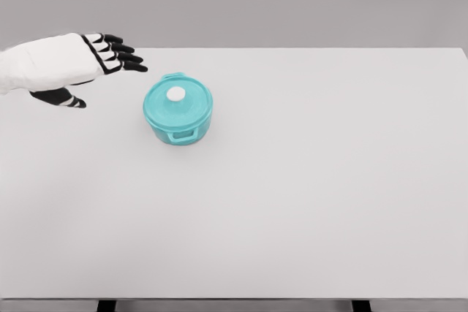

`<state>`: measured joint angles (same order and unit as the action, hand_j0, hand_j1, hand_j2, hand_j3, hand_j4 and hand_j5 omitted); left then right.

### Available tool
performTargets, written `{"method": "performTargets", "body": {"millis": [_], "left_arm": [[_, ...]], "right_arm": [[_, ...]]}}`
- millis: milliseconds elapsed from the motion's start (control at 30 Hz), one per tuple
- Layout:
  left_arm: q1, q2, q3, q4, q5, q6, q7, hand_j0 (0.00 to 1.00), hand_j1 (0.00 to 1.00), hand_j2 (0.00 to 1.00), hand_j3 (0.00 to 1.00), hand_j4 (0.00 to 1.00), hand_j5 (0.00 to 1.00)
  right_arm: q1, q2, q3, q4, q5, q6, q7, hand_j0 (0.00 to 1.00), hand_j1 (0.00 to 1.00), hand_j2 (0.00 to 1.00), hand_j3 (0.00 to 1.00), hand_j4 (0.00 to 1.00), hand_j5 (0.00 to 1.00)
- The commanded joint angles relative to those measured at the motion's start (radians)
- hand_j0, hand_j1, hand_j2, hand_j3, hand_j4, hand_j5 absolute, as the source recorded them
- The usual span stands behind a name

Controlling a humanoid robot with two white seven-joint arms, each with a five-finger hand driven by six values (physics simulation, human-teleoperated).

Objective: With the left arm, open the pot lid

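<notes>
Left hand (88, 60) spread, apart from lidded pot (178, 109).

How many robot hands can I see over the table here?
1. The left hand hangs open over the table's far left, up and left of the teal pot, not touching it. The other hand is out of view.

A single head view looks down and forward from above the near edge of the white desk (307, 202), taking in nearly its whole top; the far edge runs across the upper frame against a grey wall, the near edge along the bottom, from a moderate distance
</notes>
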<state>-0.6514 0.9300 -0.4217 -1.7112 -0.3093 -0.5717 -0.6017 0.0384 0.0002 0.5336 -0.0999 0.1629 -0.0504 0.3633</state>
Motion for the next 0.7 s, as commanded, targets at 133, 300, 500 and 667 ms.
{"method": "performTargets", "body": {"millis": [133,300,500,667], "left_arm": [[-0.206,-0.089,-0.361,0.166,-0.002,0.0,-0.009,1.0,1.0,1.0,1.0,1.0,1.0],[-0.274,-0.183,-0.396,0.289,0.004,0.047,-0.009,1.0,1.0,1.0,1.0,1.0,1.0],[-0.323,-0.26,-0.465,0.323,0.021,0.162,-0.009,1.0,1.0,1.0,1.0,1.0,1.0],[-0.338,-0.272,-0.511,0.328,0.044,0.165,-0.009,0.99,0.99,0.99,0.99,0.99,0.99]], "right_arm": [[0.0,0.0,0.0,0.0,0.0,0.0,0.0,1.0,1.0,1.0,1.0,1.0,1.0],[0.0,0.0,0.0,0.0,0.0,0.0,0.0,1.0,1.0,1.0,1.0,1.0,1.0],[0.0,0.0,0.0,0.0,0.0,0.0,0.0,1.0,1.0,1.0,1.0,1.0,1.0],[0.0,0.0,0.0,0.0,0.0,0.0,0.0,1.0,1.0,1.0,1.0,1.0,1.0]]}}
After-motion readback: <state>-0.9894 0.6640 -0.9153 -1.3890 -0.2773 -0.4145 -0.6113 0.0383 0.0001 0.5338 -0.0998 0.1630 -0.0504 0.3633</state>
